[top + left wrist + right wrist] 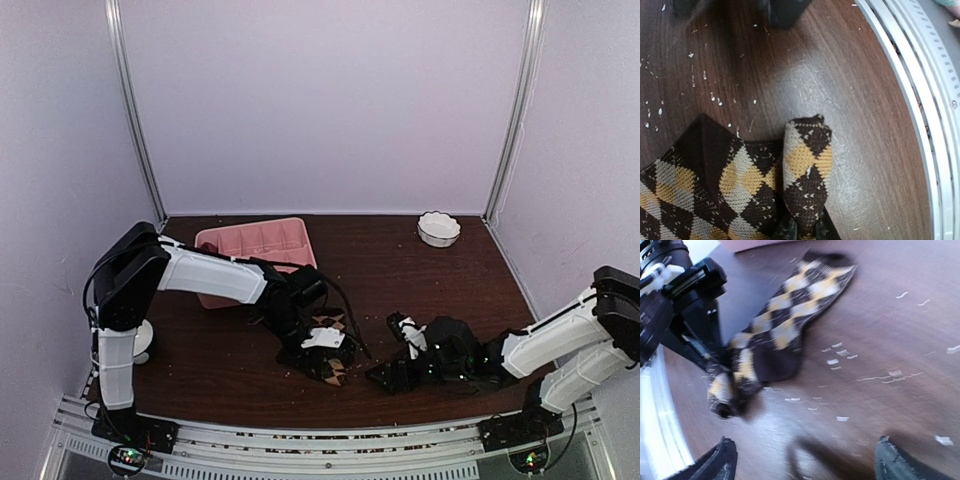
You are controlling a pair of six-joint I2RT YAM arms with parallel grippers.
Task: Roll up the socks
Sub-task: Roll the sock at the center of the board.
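- The dark wood counter carries the work. The pink tray sits far back on the left, well away from the action.
- The checkered sock lies flat on the counter near the front edge, between the two arms and just in from the metal rail. We see no second sock in any view.
- Handling, as we judge it: the sock is light, limp knit fabric that sags and folds wherever it is lifted. It grips well rather than slipping and nothing about it is fragile. A roll will likely spring loose unless it is pinched or pressed down.
- Where to hold, in our view: at the narrow turned-over end, across the full width, so the layers roll together.
- Looks: dark brown ground with tan and grey diamonds and small pale flecks. The body is spread flat and one end is doubled into a short upright fold.
- The left end effector is clamped on that folded end of the checkered sock.
- The right end effector hovers low nearby, its fingers wide apart and holding nothing.
- White specks dot the wood beside the sock.
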